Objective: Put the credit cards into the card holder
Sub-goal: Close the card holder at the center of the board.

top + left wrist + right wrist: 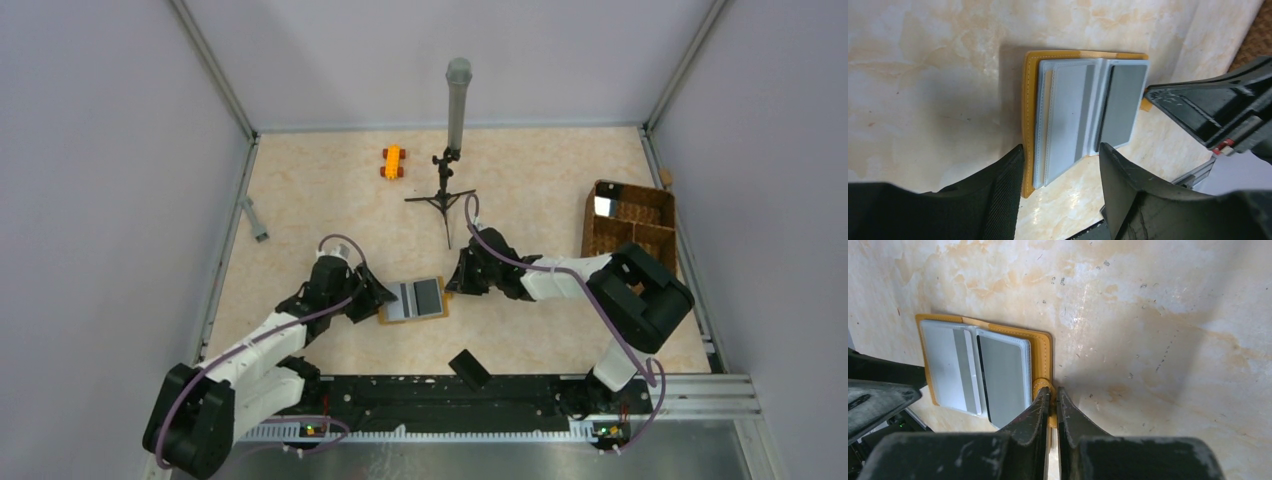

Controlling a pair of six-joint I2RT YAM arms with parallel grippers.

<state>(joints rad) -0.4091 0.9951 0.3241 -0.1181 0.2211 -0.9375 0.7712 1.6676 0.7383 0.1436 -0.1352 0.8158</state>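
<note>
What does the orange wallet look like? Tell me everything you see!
The card holder is a mustard-orange wallet, leathery-looking with stitched edges, lying open and flat on the table. Inside are two grey plastic pockets, one pale, one darker. The right gripper pinches its orange tab; the left gripper straddles the opposite edge, open.

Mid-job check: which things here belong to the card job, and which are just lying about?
Job: card holder, pale card, grey card, left hand, right hand.
Lying about: orange toy car, tripod with grey tube, wicker basket.
</note>
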